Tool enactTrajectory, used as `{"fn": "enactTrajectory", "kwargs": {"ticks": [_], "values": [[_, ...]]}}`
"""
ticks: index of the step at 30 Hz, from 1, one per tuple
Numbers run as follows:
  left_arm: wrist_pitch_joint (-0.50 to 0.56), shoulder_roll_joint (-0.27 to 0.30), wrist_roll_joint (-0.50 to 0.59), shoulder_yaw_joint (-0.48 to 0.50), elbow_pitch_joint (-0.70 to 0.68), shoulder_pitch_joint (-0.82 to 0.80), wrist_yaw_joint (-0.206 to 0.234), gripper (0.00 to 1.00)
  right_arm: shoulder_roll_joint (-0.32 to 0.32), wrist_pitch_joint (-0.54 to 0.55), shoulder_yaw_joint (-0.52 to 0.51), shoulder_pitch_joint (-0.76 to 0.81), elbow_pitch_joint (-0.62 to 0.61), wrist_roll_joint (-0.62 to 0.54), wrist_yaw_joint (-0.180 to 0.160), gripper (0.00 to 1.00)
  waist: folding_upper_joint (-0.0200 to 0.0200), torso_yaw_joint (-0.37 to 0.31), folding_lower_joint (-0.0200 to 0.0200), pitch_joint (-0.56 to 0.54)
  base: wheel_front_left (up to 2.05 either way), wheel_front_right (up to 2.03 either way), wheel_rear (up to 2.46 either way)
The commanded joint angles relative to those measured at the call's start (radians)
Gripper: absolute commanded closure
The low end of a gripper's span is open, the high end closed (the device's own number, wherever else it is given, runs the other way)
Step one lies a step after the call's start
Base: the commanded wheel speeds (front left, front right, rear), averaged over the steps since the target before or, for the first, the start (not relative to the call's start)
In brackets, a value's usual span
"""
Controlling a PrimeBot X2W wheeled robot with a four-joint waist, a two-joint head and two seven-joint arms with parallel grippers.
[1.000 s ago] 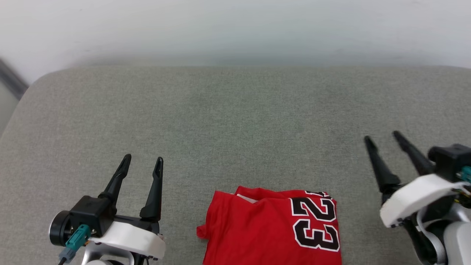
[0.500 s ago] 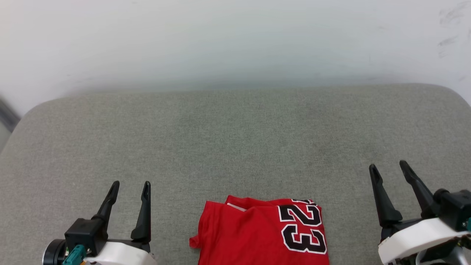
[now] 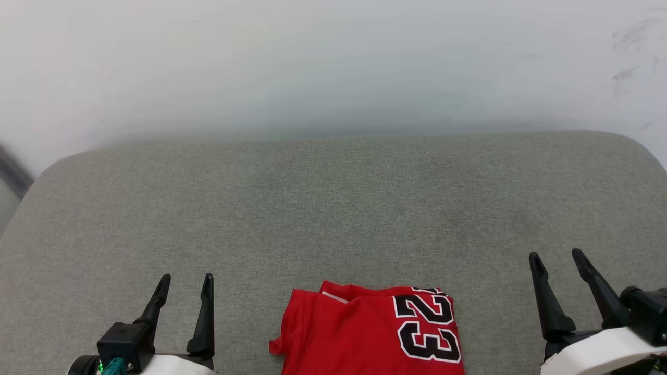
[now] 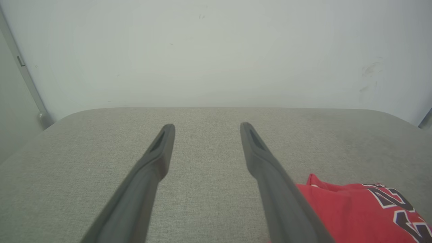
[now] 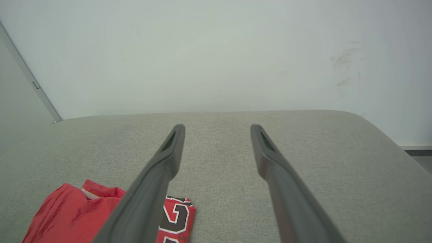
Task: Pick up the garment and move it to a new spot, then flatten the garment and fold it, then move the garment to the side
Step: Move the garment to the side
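The garment, a red jersey with a black white-outlined "23", lies folded into a compact rectangle on the grey cushion at the bottom middle of the head view. My left gripper stands open to its left, fingers apart and empty. To its right my right gripper is also open and empty. In the left wrist view the garment sits at the lower right beside my left gripper. The garment lies at the lower left of the right wrist view, partly behind one finger of my right gripper.
The grey fabric cushion stretches wide ahead of the garment, with rounded far corners. A pale wall rises right behind it, scuffed at the upper right. A dark strip runs down the wall at the far left.
The head camera has tilted up, so the wall takes more of the picture and everything sits lower. Both grippers have drawn back toward the bottom edge, still open. The garment lies unchanged.
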Motion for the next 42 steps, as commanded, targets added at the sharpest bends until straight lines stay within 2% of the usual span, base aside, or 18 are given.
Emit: {"fn": "enactTrajectory", "kwargs": {"ticks": [1, 8, 17, 19, 26, 37, 38, 39, 40, 41, 42], "values": [[-0.004, -0.002, 0.003, 0.006, 0.004, -0.006, -0.004, 0.00, 0.005, 0.003, -0.004, 0.009, -0.009, -0.004, 0.000, 0.00, 0.0000, -0.001, 0.0001, 0.001, 0.00, 0.00, 0.00], [-0.007, -0.014, 0.017, 0.011, 0.006, -0.030, -0.019, 0.00, 0.006, 0.077, -0.070, 0.028, 0.000, 0.060, 0.000, 0.00, 0.0000, 0.010, 0.0001, 0.015, 0.00, 0.00, 0.00], [-0.009, -0.064, 0.047, 0.032, -0.008, -0.101, -0.056, 0.00, -0.077, 0.464, -0.173, 0.083, 0.108, 0.287, 0.000, 0.00, 0.0000, 0.071, 0.0001, 0.090, 0.00, 0.00, 0.00], [-0.009, -0.068, 0.051, 0.038, -0.010, -0.111, -0.062, 0.00, -0.080, 0.494, -0.173, 0.080, 0.114, 0.311, 0.000, 0.00, 0.0000, 0.076, 0.0001, 0.103, 0.00, 0.00, 0.00], [-0.009, -0.101, 0.085, 0.072, -0.006, -0.167, -0.109, 0.00, -0.055, 0.614, -0.089, 0.007, 0.175, 0.444, 0.000, 0.00, 0.0000, 0.107, 0.0001, 0.205, 0.00, 0.00, 0.00], [-0.008, -0.148, 0.123, 0.113, 0.013, -0.222, -0.172, 0.00, -0.087, 0.630, 0.084, -0.098, 0.317, 0.581, -0.001, 0.00, 0.0000, 0.136, 0.0001, 0.305, 0.00, 0.00, 0.00], [-0.008, -0.151, 0.127, 0.118, 0.015, -0.224, -0.177, 0.00, -0.089, 0.631, 0.097, -0.102, 0.325, 0.590, -0.001, 0.13, 0.0000, 0.136, 0.0001, 0.307, 0.00, 0.00, 0.00], [-0.008, -0.155, 0.130, 0.123, 0.019, -0.225, -0.181, 0.00, -0.093, 0.629, 0.109, -0.105, 0.331, 0.599, -0.001, 0.56, 0.0000, 0.137, 0.0001, 0.309, 0.00, 0.00, 0.00], [-0.008, -0.160, 0.133, 0.127, 0.022, -0.226, -0.185, 0.00, -0.097, 0.624, 0.121, -0.110, 0.332, 0.606, -0.001, 0.76, 0.0000, 0.137, 0.0001, 0.308, 0.00, 0.00, 0.00], [-0.008, -0.163, 0.136, 0.131, 0.025, -0.225, -0.188, 0.00, -0.099, 0.618, 0.131, -0.115, 0.330, 0.612, -0.001, 1.00, 0.0000, 0.137, 0.0001, 0.306, 0.00, 0.00, 0.00], [-0.008, -0.167, 0.138, 0.136, 0.030, -0.222, -0.192, 0.00, -0.106, 0.611, 0.138, -0.119, 0.326, 0.616, -0.001, 1.00, 0.0000, 0.136, 0.0001, 0.301, 0.00, 0.00, 0.00]]}}
